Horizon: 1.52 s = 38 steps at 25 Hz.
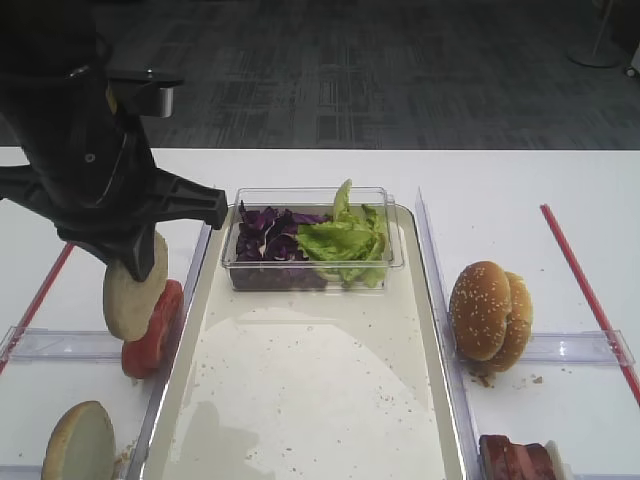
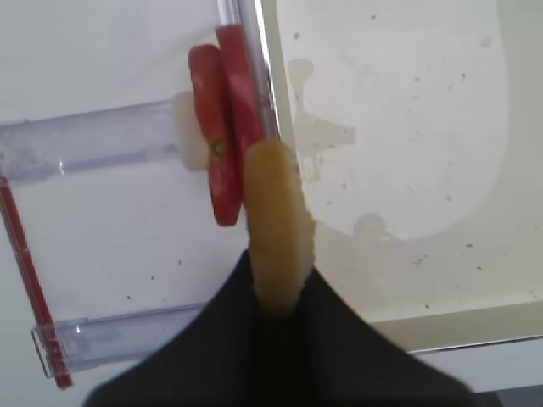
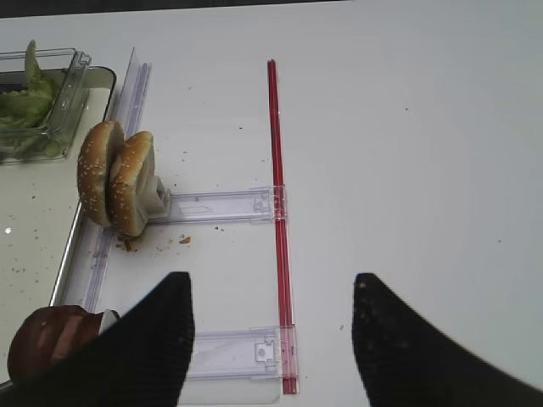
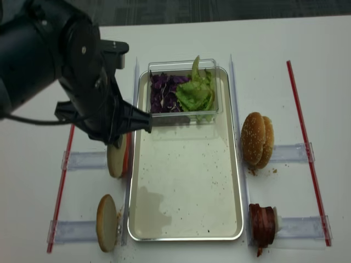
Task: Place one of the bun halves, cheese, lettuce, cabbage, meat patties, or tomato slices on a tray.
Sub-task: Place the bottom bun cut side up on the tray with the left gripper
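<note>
Left wrist view: the left pincer (image 2: 276, 297) was clamped on a bun half (image 2: 276, 225), edge-on.
Tomato slices (image 2: 227, 161) sat just beyond it, the tray (image 2: 407, 170) beside; the thin grip might slip, dropping the bun outside.

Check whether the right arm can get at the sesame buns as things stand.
Probably yes. The right gripper hangs open over bare table, and the sesame buns stand on edge in their clear holder just ahead to its left, with nothing between them.
</note>
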Tool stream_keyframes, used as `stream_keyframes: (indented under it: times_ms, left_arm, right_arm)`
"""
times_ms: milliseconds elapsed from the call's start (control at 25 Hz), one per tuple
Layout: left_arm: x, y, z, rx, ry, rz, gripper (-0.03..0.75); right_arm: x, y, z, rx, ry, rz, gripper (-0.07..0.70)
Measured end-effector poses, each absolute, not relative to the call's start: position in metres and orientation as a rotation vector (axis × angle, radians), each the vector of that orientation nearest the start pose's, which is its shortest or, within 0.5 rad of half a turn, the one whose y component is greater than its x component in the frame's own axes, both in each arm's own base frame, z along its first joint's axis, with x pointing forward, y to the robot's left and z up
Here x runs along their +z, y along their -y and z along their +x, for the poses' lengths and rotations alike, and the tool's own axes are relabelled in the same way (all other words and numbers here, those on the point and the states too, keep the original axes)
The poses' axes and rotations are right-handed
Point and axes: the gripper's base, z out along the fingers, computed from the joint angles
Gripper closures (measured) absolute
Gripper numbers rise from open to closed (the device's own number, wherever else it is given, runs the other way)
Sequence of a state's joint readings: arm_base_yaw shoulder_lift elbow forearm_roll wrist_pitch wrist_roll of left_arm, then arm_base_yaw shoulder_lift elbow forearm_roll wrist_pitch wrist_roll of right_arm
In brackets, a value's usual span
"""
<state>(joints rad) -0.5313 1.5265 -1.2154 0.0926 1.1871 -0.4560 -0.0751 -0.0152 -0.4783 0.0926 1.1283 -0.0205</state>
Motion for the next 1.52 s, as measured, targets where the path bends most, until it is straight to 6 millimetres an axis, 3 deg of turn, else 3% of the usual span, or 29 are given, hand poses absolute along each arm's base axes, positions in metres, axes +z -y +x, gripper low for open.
stream_keyframes:
  times_ms: [200,480,640,1040,1520]
  left_arm:
    - [0.281,0.141,0.268,0.013,-2.963,0.159,0.699]
    - [0.276,0.144,0.268,-0.029,-2.998,0.199,0.700]
    - [0.276,0.153,0.267,-0.177,-2.993,0.258,0.700]
    - [0.288,0.190,0.264,-0.791,-2.837,0.408,0.701]
    - [0.292,0.200,0.265,-0.956,-2.765,0.443,0.701]
  right_arm:
    - [0.266,-0.008,-0.007,0.055,-2.115,0.050,0.186]
    - [0.266,-0.008,-0.007,0.055,-2.115,0.050,0.186]
    - [0.266,-0.008,-0.007,0.055,-2.115,0.050,0.186]
    - [0.266,-0.008,-0.007,0.055,-2.115,0.050,0.186]
    - [0.266,-0.008,-0.007,0.055,-2.115,0.050,0.186]
